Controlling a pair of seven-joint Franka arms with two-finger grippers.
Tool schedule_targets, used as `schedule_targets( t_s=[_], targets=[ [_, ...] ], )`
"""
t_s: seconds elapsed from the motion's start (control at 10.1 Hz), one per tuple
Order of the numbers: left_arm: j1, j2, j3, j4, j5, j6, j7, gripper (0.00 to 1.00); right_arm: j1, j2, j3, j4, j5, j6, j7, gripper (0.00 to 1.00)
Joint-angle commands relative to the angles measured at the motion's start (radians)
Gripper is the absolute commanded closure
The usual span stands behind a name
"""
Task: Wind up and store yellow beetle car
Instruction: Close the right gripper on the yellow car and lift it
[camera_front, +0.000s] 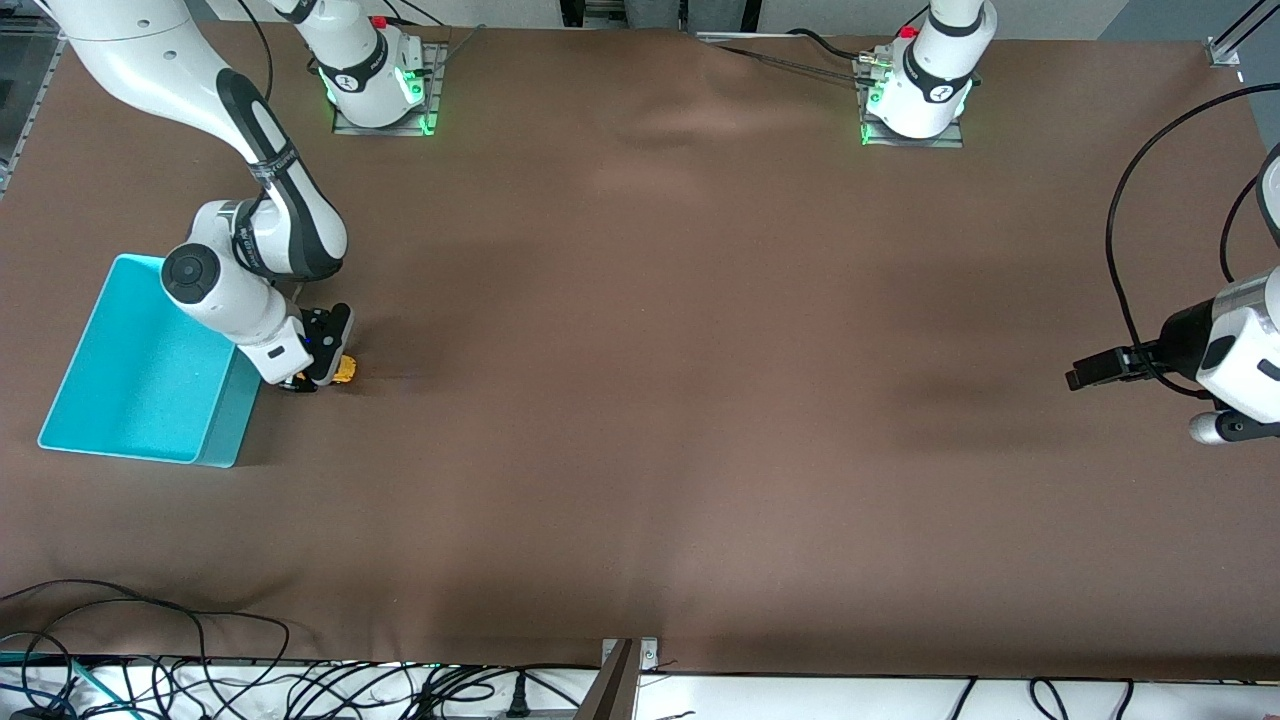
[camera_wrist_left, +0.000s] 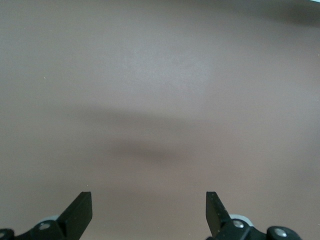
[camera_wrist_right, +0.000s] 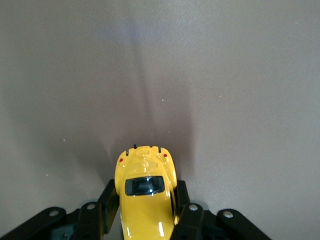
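Observation:
The yellow beetle car (camera_wrist_right: 146, 192) sits between the fingers of my right gripper (camera_wrist_right: 145, 197), which are shut on its sides. In the front view the car (camera_front: 345, 371) is low at the brown table, beside the teal bin (camera_front: 110, 400), with my right gripper (camera_front: 322, 375) on it. My left gripper (camera_wrist_left: 149, 210) is open and empty, held over the brown table at the left arm's end; in the front view it (camera_front: 1085, 372) waits there.
The teal bin is open-topped and empty, at the right arm's end of the table. Loose cables (camera_front: 200, 670) lie along the table edge nearest the front camera. The brown cloth (camera_front: 650, 350) covers the table.

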Motion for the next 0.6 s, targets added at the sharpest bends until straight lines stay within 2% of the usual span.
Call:
schedule_targets(
  t_s=[0.0,0.2,0.5],
  targets=[
    [0.001,0.002,0.004,0.008,-0.017,-0.010,0.020,0.00,-0.008,-0.079,0.009,-0.022,-0.012,-0.045,-0.048,0.98],
    [0.001,0.002,0.004,0.008,-0.017,-0.010,0.025,0.00,-0.008,-0.144,0.041,0.000,-0.012,-0.151,-0.048,0.98],
    [0.001,0.006,0.004,0.008,-0.017,-0.010,0.025,0.00,-0.009,-0.240,0.048,0.041,-0.012,-0.319,-0.067,0.98]
  ],
)
